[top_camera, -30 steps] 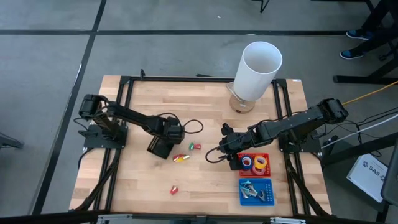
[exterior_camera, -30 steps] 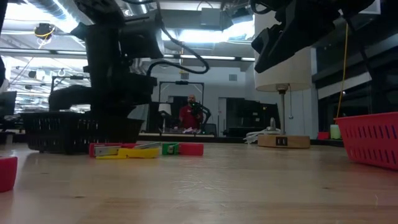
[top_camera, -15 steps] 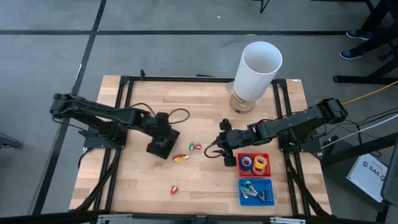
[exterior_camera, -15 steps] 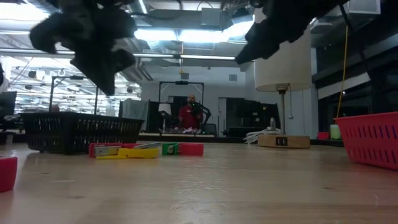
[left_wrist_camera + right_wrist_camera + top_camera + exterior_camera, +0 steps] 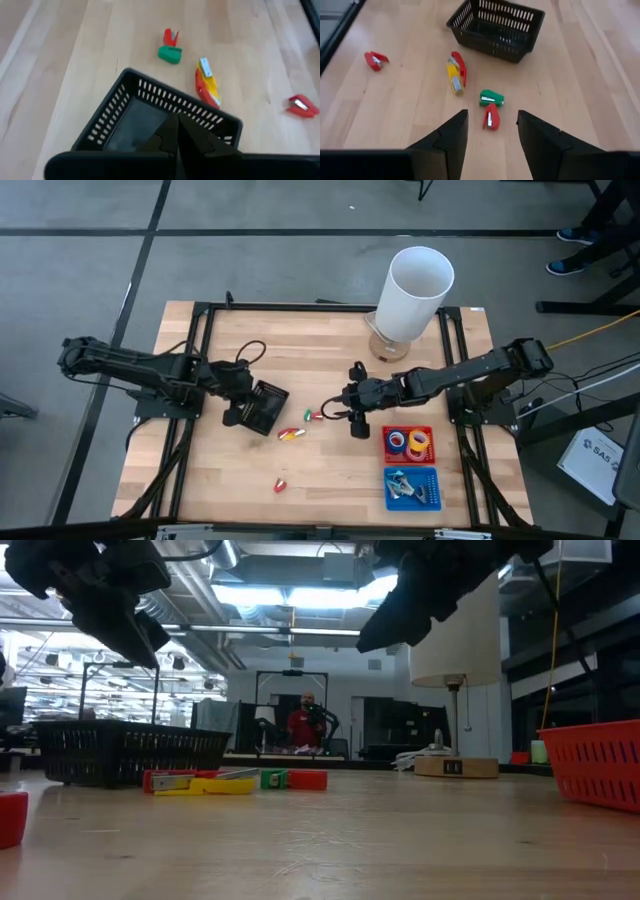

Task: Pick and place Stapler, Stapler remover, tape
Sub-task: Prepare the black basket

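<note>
The right gripper [image 5: 338,412] hung at frame centre, fingers apart, just right of the green and red staple removers [image 5: 314,417]. The left gripper [image 5: 175,131], pinched together, hovered over the black basket [image 5: 262,409]. Staplers [image 5: 291,434] lay below it; tape [image 5: 407,442] sat in the red tray [image 5: 412,429], lower right.

Robotics lab/workshop. Exposed ceiling ducts [image 5: 250,560] w/ strip lights, grey concrete floor [image 5: 80,270]. Framed wooden counter [image 5: 330,470], person [image 5: 303,723] at back.

You see grey floor [image 5: 90,270] around the wooden table [image 5: 330,470] — upper frame. Beyond, ceiling lights [image 5: 250,595] glow — a person [image 5: 303,722] sits centre.
</note>
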